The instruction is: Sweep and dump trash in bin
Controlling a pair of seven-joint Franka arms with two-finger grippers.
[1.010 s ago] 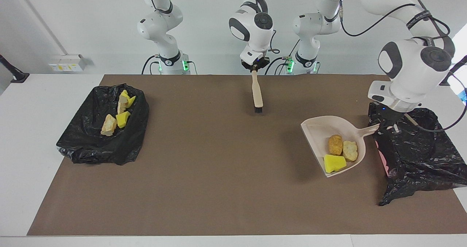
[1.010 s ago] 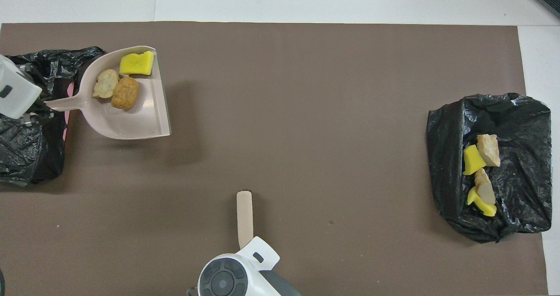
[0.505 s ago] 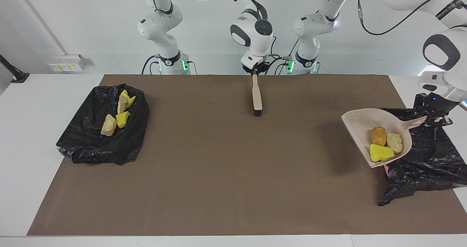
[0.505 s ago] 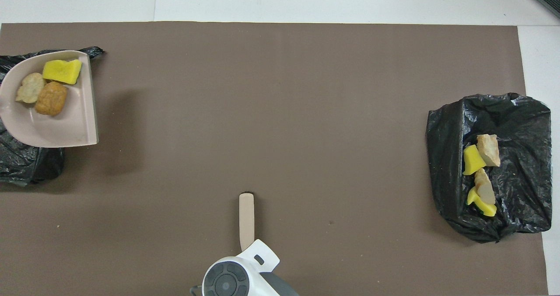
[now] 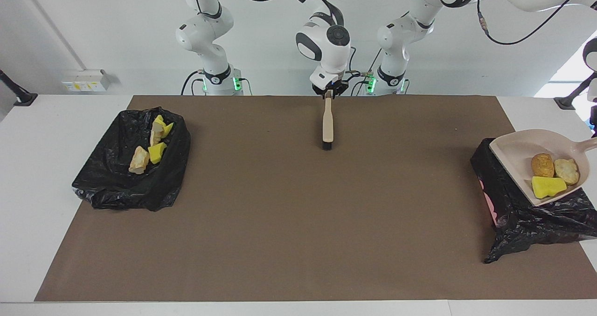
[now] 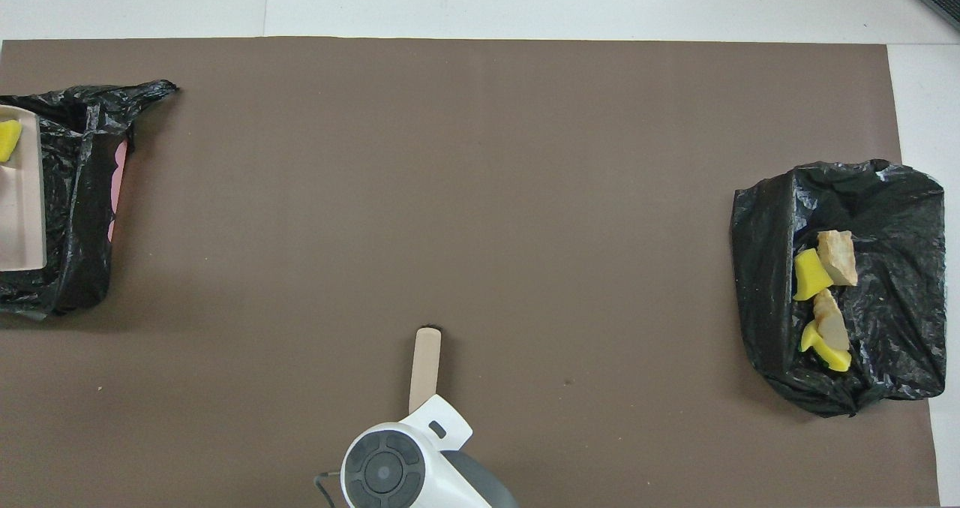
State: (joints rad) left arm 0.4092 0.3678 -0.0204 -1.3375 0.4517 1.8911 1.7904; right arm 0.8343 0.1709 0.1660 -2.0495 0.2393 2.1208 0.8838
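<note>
The dustpan [image 5: 513, 150] had been carried from the brown mat [image 5: 280, 222] toward the left arm's end of the table and was now held up over the black-bagged bin [image 5: 522, 213] there, only its lip edge [image 6: 19, 193] showing in the overhead view. The brush [image 5: 328, 124] had barely moved. The left gripper lay out of view; it was taken to be clamped on the pan's handle, which ran off the picture's edge toward that arm. The right gripper [image 5: 329, 91] sat at the top of the brush handle, and whether it was closed on the handle or letting go could not be told. Three pieces of the trash [image 5: 548, 186], a yellow chunk and two bread-like lumps, were gathered at the handle end of the pan. Four more lay in the other black bag [image 5: 116, 176] at the right arm's end. The dumping step was judged to be in hand. The next move was thought to call for the lip being brought fully over the bag's opening before tipping, lest pieces fall on the mat. The pan's long axis ran along the table, its mouth pointing toward the table's middle. The brush's long axis pointed away from the robots, bristles on the mat.
</note>
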